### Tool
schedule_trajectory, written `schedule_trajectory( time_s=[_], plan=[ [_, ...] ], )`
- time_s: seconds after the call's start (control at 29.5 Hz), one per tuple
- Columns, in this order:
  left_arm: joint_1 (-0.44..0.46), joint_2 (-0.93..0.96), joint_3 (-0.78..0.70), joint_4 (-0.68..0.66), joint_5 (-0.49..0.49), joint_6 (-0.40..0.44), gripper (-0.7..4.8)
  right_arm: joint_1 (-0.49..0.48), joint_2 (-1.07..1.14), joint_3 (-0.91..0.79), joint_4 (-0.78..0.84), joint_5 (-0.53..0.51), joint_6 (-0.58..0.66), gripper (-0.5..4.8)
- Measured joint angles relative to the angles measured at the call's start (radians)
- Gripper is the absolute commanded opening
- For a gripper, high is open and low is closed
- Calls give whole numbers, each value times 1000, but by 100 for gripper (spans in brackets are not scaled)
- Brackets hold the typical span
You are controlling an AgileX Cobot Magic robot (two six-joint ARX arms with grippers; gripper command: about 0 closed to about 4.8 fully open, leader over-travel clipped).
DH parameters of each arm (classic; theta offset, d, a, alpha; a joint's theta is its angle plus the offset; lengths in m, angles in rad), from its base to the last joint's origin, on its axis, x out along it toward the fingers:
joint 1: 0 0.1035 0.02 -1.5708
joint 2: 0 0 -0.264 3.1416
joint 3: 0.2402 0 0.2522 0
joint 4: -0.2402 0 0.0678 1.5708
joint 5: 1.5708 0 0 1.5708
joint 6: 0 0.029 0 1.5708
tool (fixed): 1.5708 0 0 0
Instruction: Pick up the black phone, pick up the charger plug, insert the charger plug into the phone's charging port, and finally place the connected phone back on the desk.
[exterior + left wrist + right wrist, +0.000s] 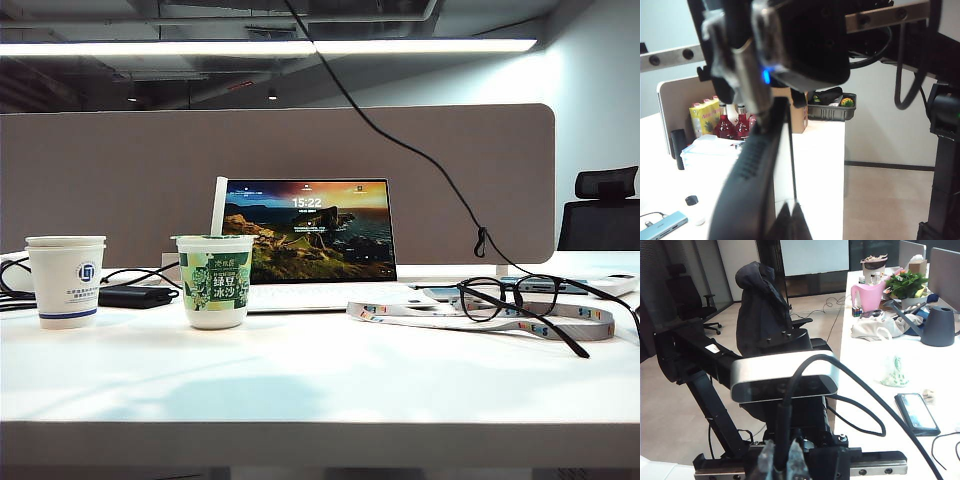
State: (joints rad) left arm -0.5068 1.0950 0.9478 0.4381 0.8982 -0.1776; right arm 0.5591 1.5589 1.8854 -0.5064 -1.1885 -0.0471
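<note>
Both pick-ups look done. Neither arm shows in the exterior view. There the cable [400,140] climbs from the desk [320,390] right of the laptop [310,235] and leaves the picture high above the laptop, so the work is going on up there.

In the left wrist view the left gripper [790,222] is closed on the phone [747,185]. The phone is seen edge-on, its port end with the row of speaker holes facing the camera.

The right gripper [781,462] is clamped on the cable's end. In the left wrist view the plug [751,85] (blurred, so this is a best reading) runs straight down into that port end.

So the task seems to be at the insertion step, with plug and phone lined up and meeting. I cannot tell whether the plug is fully seated.

Still to do:
- confirm or finish the push
- let go of the plug
- bring the connected phone down to the desk in front of the laptop
</note>
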Motion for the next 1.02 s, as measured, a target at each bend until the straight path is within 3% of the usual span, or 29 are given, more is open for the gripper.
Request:
schedule_trajectory(
  time_s=[1.02],
  plan=[
    [-1,0,-2,23,-8,0,-7,0,0,0,7,-38,-6,-6]
  ],
)
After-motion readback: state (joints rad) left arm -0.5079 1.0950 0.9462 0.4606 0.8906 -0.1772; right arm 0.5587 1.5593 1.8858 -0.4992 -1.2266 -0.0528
